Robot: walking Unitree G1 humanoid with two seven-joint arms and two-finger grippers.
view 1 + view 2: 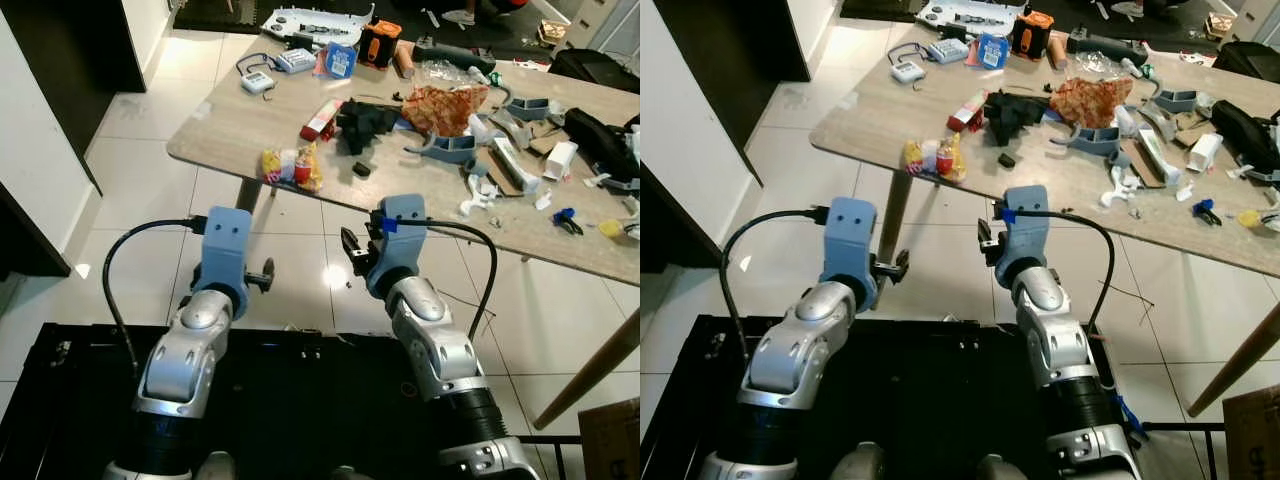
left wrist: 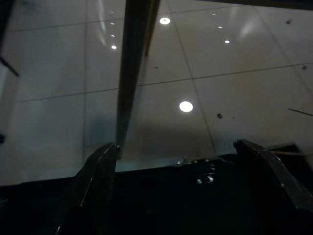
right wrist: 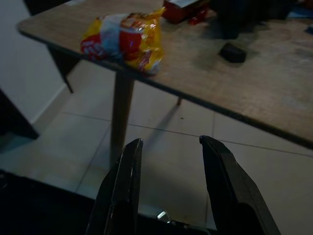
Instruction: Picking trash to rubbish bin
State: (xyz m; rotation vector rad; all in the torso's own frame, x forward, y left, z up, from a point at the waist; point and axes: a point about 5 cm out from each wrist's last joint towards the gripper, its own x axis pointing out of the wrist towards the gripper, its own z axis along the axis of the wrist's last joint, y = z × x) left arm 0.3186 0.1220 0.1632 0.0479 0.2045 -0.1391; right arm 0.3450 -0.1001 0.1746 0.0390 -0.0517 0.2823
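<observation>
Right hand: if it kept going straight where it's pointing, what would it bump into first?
Probably the table edge or its leg, below the yellow snack bag. The open right hand aims low, though depth is hard to judge.

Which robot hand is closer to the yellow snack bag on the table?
The right end effector. It hangs just in front of the table edge, short of the crinkled yellow and red plastic snack bag, fingers open toward it. The left end effector sits lower and further back.

No legible text, label or number can be made out.

Printing is seen on the crumpled yellow-and-red snack wrapper (image 3: 126,38) near the edge of the light wooden tabletop (image 1: 250,130), and on the small red box (image 1: 320,119), but it is too small and blurred to be read.
</observation>
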